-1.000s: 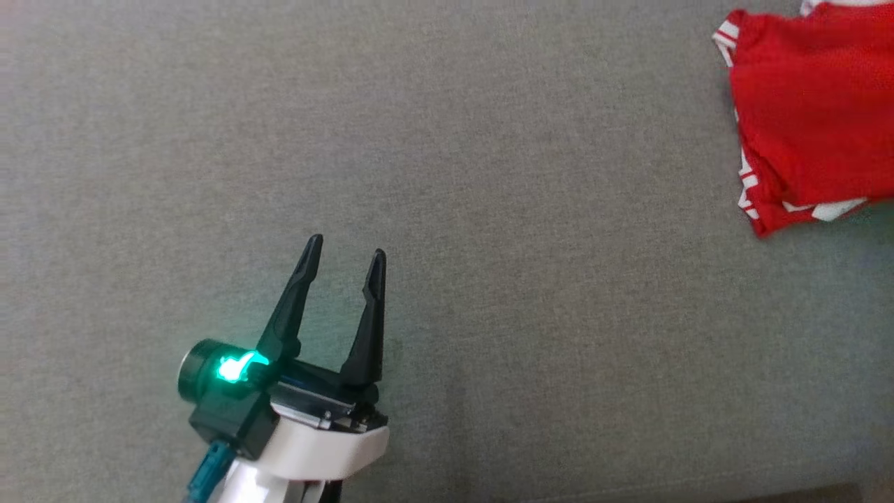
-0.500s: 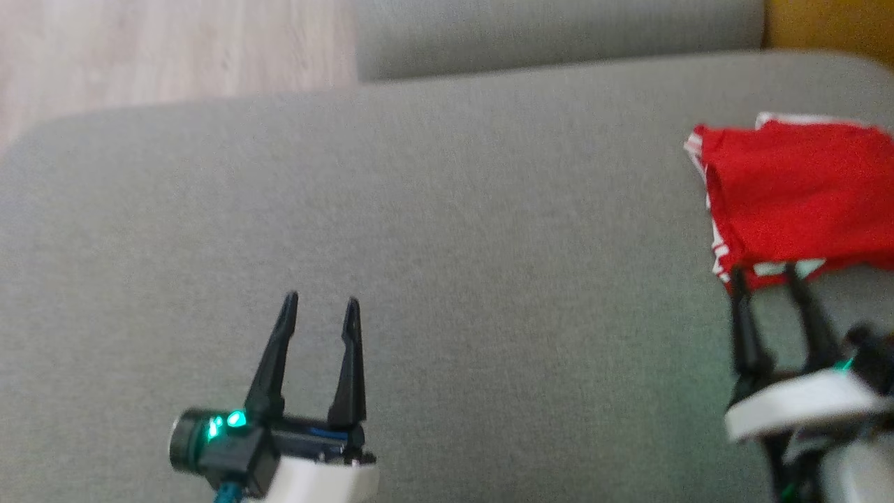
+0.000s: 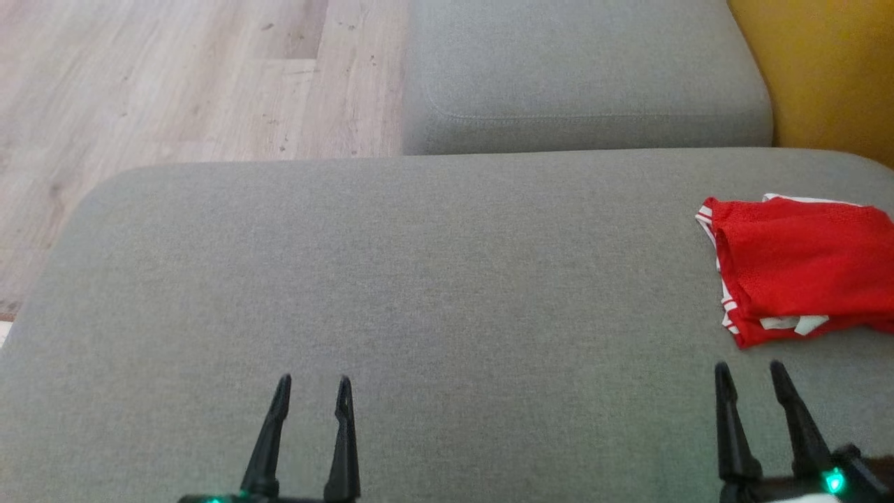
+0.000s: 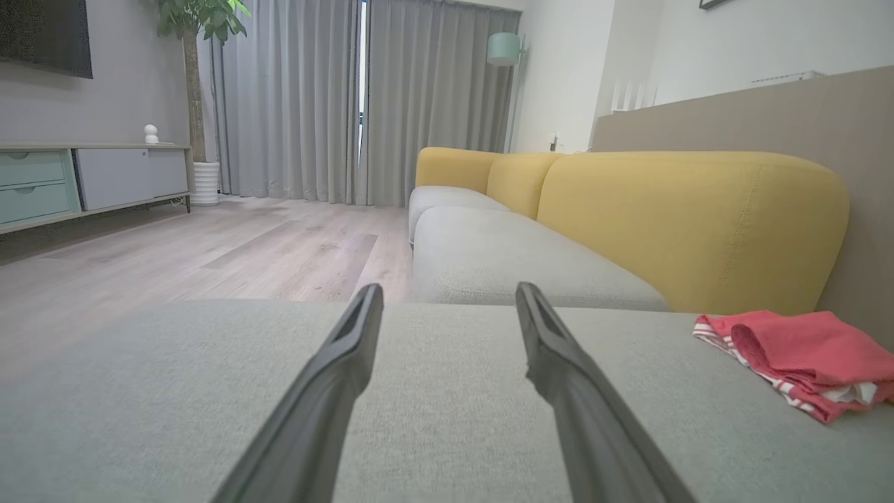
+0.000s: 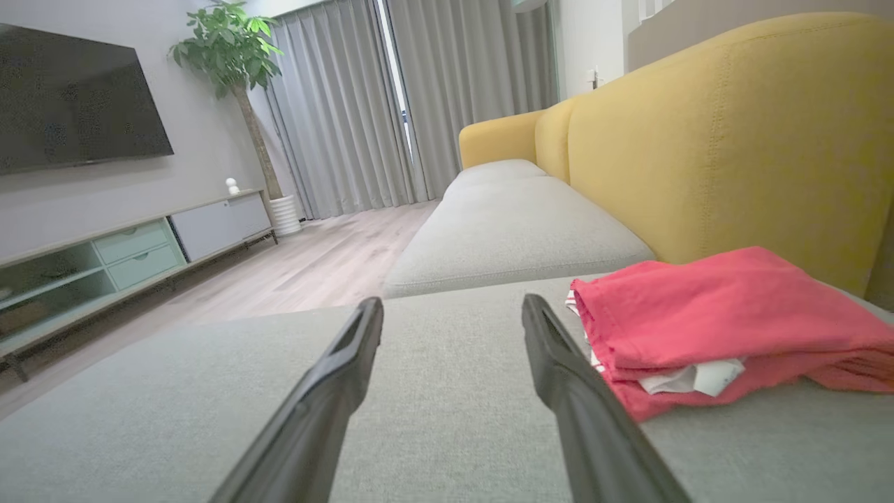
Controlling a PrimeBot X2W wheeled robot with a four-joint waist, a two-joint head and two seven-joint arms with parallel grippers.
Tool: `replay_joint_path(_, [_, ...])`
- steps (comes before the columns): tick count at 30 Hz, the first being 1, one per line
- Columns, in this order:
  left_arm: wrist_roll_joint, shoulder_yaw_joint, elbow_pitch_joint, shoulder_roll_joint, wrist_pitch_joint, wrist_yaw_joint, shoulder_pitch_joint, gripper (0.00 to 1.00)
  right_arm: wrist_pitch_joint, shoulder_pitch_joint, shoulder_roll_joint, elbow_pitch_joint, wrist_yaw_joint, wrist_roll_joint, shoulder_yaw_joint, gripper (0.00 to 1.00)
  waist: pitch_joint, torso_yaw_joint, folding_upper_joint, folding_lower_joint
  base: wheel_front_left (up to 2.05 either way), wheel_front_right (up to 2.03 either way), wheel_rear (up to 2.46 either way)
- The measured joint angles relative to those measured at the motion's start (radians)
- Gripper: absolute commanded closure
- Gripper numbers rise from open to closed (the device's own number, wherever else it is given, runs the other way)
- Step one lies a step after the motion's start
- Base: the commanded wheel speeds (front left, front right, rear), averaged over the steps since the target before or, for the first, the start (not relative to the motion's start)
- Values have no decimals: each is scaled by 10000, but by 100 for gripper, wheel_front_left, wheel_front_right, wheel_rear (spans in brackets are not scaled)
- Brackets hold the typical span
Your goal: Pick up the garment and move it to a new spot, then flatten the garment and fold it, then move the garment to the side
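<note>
- Both grippers are spread and empty. The left gripper (image 3: 313, 383) sits at 7 o'clock in the head view and the right gripper (image 3: 747, 367) at 5 o'clock, with all fingers pointing toward 12.
- Each wrist view shows plain grey fabric between that gripper's fingers, so neither arm has a hold on anything. The fingers hang low over the seat cushion (image 3: 419, 293); whether they touch it I cannot tell.
- The garment (image 3: 796, 269) lies at 3 o'clock on that cushion. It is at about 1 o'clock from the right gripper, near it but apart, and well apart from the left gripper.
- It forms a compact red stack of several layers. Striped white trim shows along its 9 o'clock edge and a white label peeps out at its 6 o'clock edge. That shape suggests it is already folded rather than dropped loose.
- The stack rests at the cushion's 3 o'clock end, close to the yellow backrest (image 3: 831, 77). My guess is that it was put there on purpose as the "side" spot, out of the working middle.
- Open jaws beside a tidy stack fit a finished release, so the task looks done or nearly done.
- If a last nudge were wanted, the right gripper is the nearer one. A push from 6 o'clock could rumple the layers.
- Farther out, a second cushion (image 3: 587, 84) lies at 12 o'clock and the wooden floor (image 3: 174, 77) at 11.
</note>
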Motion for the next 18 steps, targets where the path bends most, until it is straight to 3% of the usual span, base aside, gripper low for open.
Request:
replay_joint_path(11, [401, 100, -25, 2, 0, -109, 353, 0, 0, 462, 236, -111, 0, -96, -138, 0, -161, -146, 0, 1, 0, 0, 0])
replay_joint_path(12, [428, 100, -17, 2, 2, -140, 353, 100, 0, 462, 238, -102, 0, -96, -136, 100, -166, -173, 0, 1, 0, 0, 0])
replay_joint_path(18, [305, 36, 1032, 2, 48, -148, 734, 100, 50, 592, 251, 1012, 0, -17, -42, 100, -155, -192, 0, 2, 0, 0, 0])
